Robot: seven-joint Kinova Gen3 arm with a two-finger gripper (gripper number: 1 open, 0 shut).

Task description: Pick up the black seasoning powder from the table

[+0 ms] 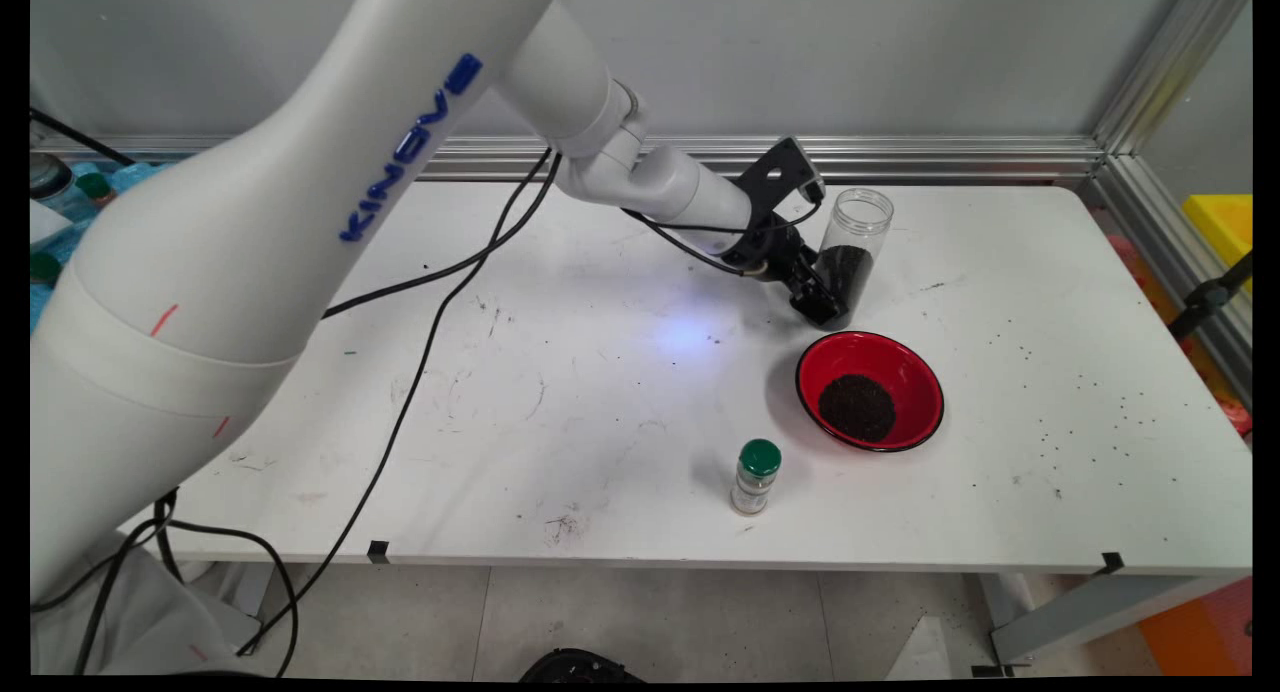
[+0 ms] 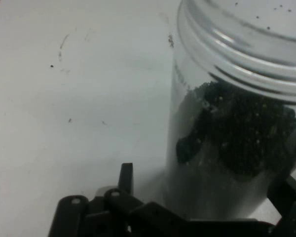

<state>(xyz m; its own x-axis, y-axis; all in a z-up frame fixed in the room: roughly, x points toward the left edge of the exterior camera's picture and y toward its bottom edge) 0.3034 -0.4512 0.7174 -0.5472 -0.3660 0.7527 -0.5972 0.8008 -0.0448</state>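
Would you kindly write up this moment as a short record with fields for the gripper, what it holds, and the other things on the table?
gripper: gripper, fingers on either side of the jar's lower part
held: clear jar, upright, lidless, partly filled with dark granules
nearby: red bowl with a heap of dark granules, in front of the jar, apart from it
also: green-capped bottle, upright, near the table's front edge
surface: white table, scattered dark grains at right

Clear plastic jar with a threaded open neck (image 2: 227,123) stands close before the black two-finger gripper (image 2: 202,217), filling the right of the hand view. Dark granular material (image 2: 246,133) fills the jar's lower part. One finger (image 2: 126,177) rises left of the jar, another at its right. White scuffed tabletop (image 2: 64,98) extends left of the jar.
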